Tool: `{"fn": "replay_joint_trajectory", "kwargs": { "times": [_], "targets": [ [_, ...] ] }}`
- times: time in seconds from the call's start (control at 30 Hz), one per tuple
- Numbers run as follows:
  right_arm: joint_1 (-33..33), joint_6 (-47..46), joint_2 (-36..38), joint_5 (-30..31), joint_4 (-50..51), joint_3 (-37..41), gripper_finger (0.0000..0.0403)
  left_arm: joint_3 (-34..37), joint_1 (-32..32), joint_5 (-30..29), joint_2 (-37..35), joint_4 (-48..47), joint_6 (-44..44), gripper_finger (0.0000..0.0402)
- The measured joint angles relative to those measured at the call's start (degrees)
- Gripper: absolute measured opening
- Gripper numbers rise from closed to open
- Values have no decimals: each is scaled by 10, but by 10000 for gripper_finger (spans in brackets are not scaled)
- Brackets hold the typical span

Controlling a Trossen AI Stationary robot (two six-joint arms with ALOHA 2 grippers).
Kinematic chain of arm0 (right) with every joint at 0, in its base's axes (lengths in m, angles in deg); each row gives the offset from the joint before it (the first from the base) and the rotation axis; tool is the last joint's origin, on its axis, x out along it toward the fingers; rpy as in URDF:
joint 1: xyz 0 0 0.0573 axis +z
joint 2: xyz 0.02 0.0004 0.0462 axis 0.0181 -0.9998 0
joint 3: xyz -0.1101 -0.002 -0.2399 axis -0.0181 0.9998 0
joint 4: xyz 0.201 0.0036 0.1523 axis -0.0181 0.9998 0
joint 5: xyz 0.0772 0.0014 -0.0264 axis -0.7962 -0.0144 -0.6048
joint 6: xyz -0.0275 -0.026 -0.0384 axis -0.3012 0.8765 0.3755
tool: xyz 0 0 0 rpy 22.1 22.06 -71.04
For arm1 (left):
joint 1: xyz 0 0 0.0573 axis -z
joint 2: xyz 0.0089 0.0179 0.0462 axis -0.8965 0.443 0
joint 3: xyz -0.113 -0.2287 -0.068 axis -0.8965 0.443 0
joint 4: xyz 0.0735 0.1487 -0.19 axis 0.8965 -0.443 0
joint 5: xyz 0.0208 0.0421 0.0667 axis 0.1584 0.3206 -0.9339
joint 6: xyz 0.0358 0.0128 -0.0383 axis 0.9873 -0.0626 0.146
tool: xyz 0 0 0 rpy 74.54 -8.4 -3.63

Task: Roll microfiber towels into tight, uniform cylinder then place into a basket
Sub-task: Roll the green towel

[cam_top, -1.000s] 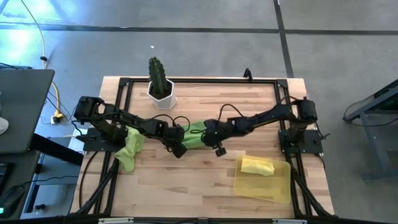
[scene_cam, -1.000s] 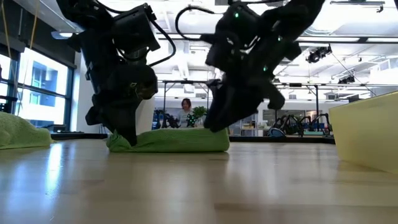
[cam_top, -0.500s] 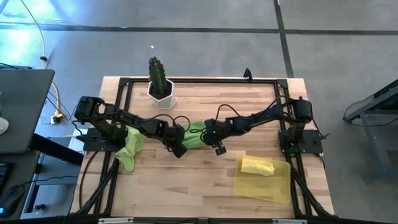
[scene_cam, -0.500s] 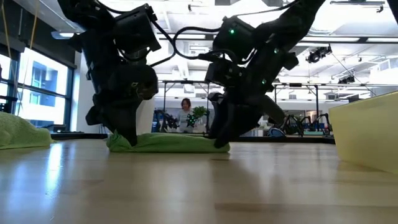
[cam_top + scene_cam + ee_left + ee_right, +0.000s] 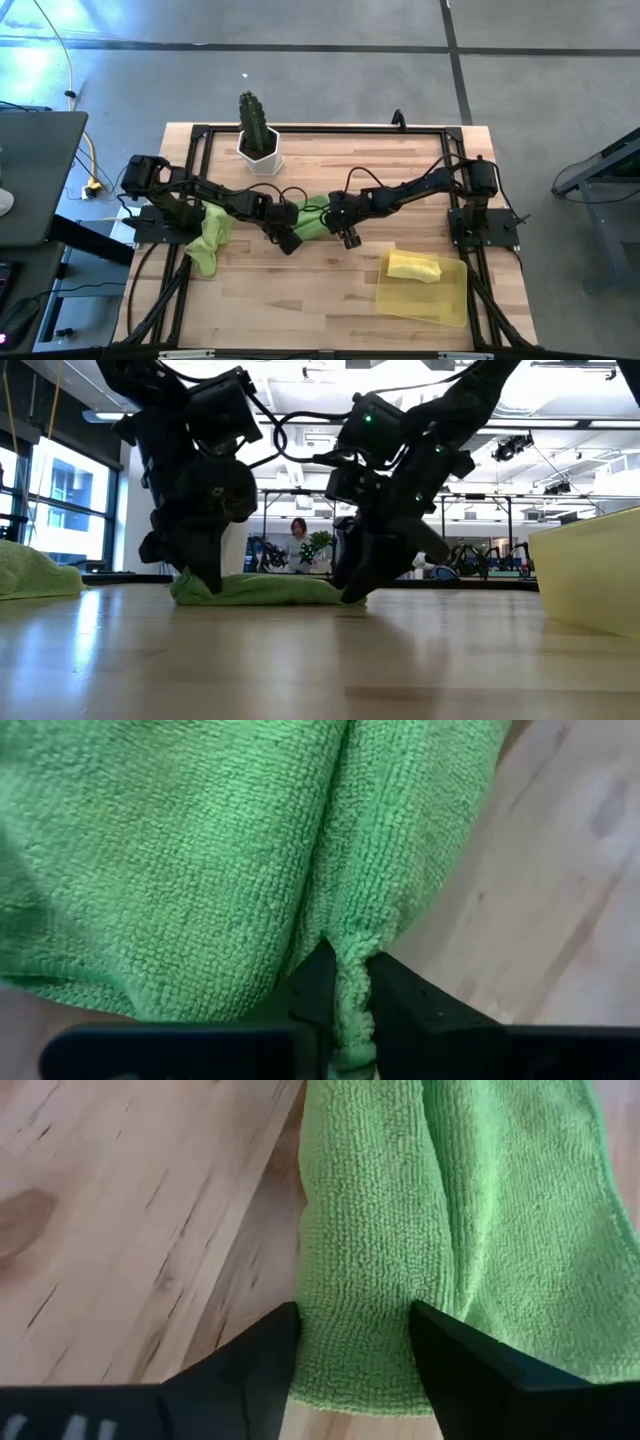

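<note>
We see both grippers down at the middle of the desk (image 5: 300,270), one at each end of a lime green towel (image 5: 265,588) lying folded there; from above the arms cover most of it. The left gripper (image 5: 345,1005) has its fingers nearly together on a thin pinch of the towel's edge; the right gripper (image 5: 350,1345) has its fingers set wider, astride a thick fold at the other end, though we cannot tell whether they press it. A second green towel (image 5: 208,240) lies crumpled at the desk's left side, partly under the left arm. The yellow towel (image 5: 413,267) sits rolled in the basket (image 5: 440,305) at the near right; the low view cuts the basket off to one wall.
</note>
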Motion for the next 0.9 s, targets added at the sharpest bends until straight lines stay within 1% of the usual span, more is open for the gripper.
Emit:
{"fn": "replay_joint_trajectory", "kwargs": {
  "times": [0.1,0.27,0.4,0.5,0.73,0.8,0.9],
  "targets": [
    [-2,-3,-1,-10,7,0,163,-6,0,8,-11,-17,7,72],
    [-2,-6,-1,-10,9,0,117,-37,1,8,-32,-86,65,113],
    [-2,-27,-1,-8,8,0,90,-73,1,-25,-44,-180,130,131],
    [-2,-41,-1,-8,8,1,70,-94,10,-49,-49,-215,173,133],
    [-2,-75,-1,-9,7,1,15,-109,70,-65,-55,-172,290,124],
    [-2,-77,-1,-9,7,1,9,-108,91,-95,-53,-151,311,123],
    [-2,-83,-1,-9,5,1,9,-97,116,-165,-43,-131,337,123]
  ]
}}
